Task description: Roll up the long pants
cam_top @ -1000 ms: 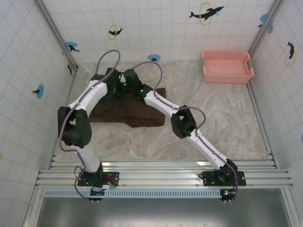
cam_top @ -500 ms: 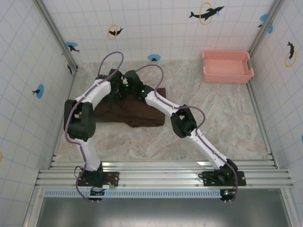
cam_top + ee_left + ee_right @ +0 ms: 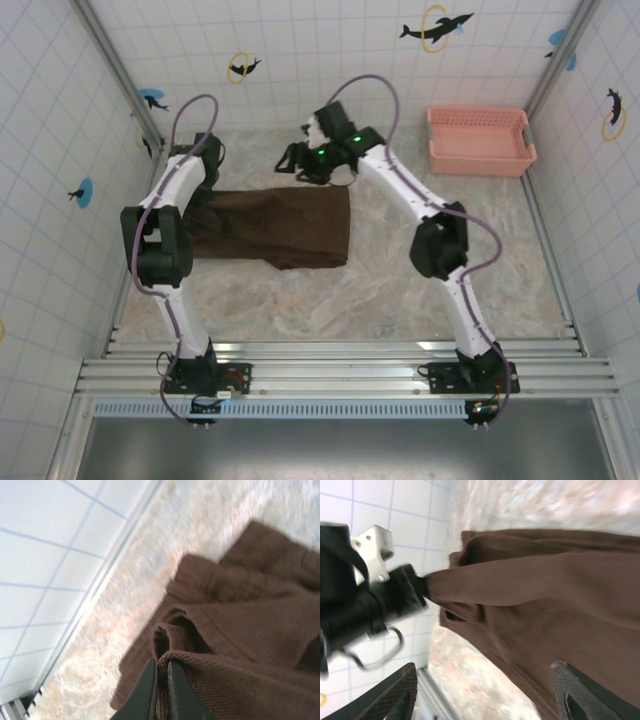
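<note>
The long brown pants (image 3: 280, 225) lie flat across the back left of the marbled table. My left gripper (image 3: 203, 190) is at their left end, shut on a thick fold of the fabric (image 3: 200, 665); its fingers (image 3: 148, 690) pinch the hem edge. That same fold shows stretched taut toward the left gripper (image 3: 417, 587) in the right wrist view. My right gripper (image 3: 292, 160) hangs above the pants' back edge, raised off the cloth, its fingers (image 3: 395, 695) spread wide with nothing between them. The pants (image 3: 545, 595) lie below it.
A pink basket (image 3: 478, 140) stands at the back right corner. The tiled left wall and its metal rail (image 3: 100, 580) run close beside the left gripper. Bare marbled table (image 3: 420, 280) lies in front of and to the right of the pants.
The right gripper has lifted and swung right toward the back. The left gripper has moved left with the fold, and the pants lie about as wide as before.
</note>
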